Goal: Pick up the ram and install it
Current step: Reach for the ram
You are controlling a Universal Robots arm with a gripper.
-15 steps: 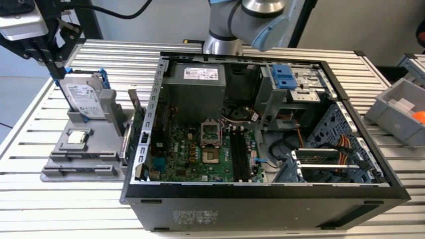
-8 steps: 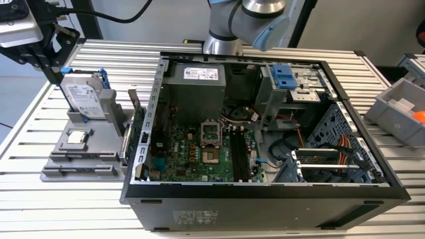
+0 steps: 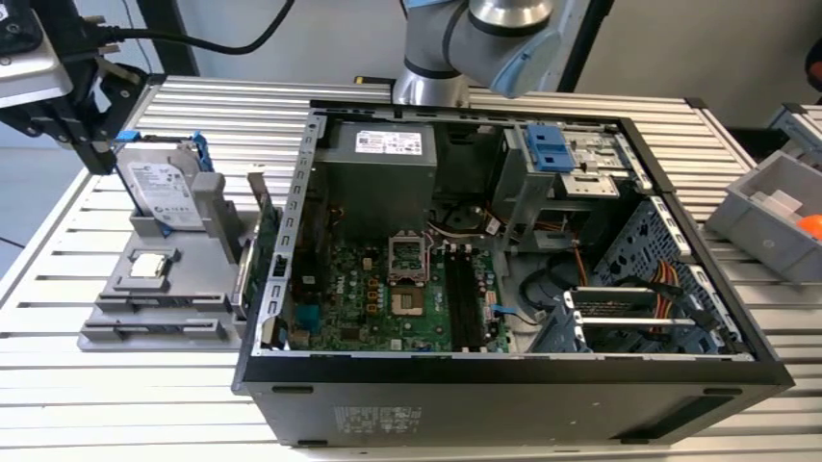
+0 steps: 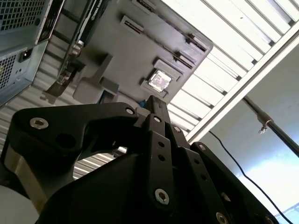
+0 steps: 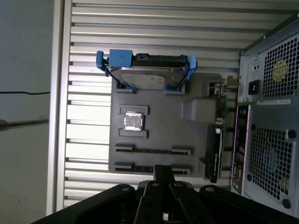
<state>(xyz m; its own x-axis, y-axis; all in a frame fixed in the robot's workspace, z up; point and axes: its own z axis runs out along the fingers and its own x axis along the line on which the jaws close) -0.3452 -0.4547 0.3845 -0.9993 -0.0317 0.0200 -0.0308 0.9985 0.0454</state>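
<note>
My gripper (image 3: 88, 144) hangs above the far end of the grey parts holder (image 3: 154, 308), at the exterior view's left. In both wrist views its black fingertips (image 5: 163, 171) (image 4: 156, 104) meet, shut with nothing between them. The holder's two long slots (image 5: 154, 150) lie below the fingers and each hold a thin dark ram stick. The ram is in view. The long memory slots (image 3: 465, 298) on the motherboard inside the open computer case (image 3: 514, 390) are dark, and I cannot tell whether a stick stands in them.
On the holder stand a silver hard drive with blue rails (image 3: 165, 192) (image 5: 145, 74), a small square processor (image 3: 150, 267) (image 5: 132, 121), two ram sticks and a green card with a metal bracket (image 3: 266, 260). A grey bin (image 3: 771, 207) sits at the exterior view's right. The table is ribbed metal.
</note>
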